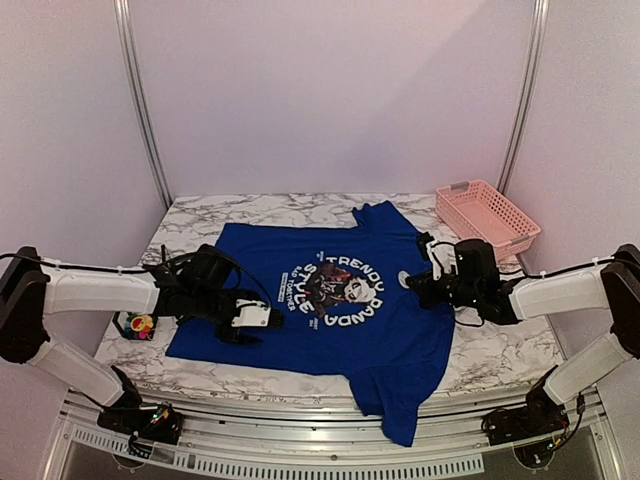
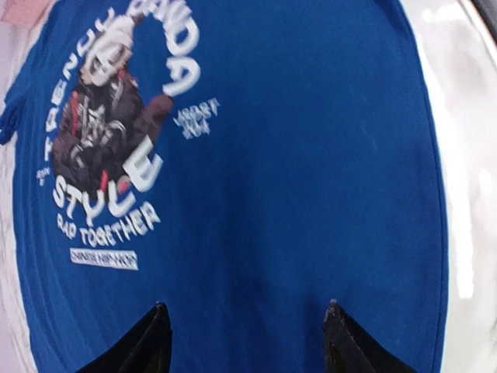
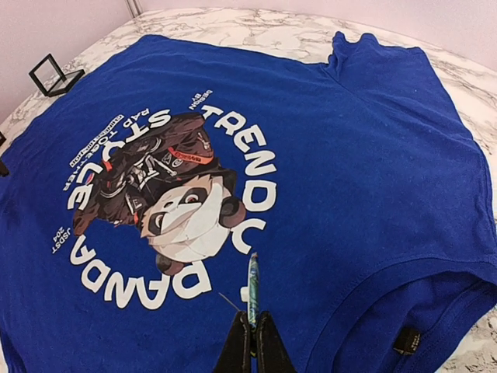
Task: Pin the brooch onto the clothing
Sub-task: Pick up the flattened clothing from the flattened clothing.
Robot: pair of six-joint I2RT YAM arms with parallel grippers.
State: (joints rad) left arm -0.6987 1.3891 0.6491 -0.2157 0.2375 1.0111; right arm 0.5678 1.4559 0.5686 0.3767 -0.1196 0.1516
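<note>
We see a royal-blue T-shirt (image 1: 330,300), printed with white curved lettering around a black-and-white panda in dark clothes, on a white table (image 1: 500,350) veined grey. The lattice basket (image 1: 487,218) is pink; left claw (image 2: 245,311) and right claw (image 3: 254,318) black; the brooch (image 3: 252,284), edge-on, green and blue.

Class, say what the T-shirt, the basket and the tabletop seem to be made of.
T-shirt: soft knit fabric, probably cotton, matte; it wrinkles and drapes over the edge.
Basket: pink plastic, it seems; moulded lattice walls.
Tabletop: marble-look white with grey veins, glossy; stone or laminate, cannot tell.
</note>
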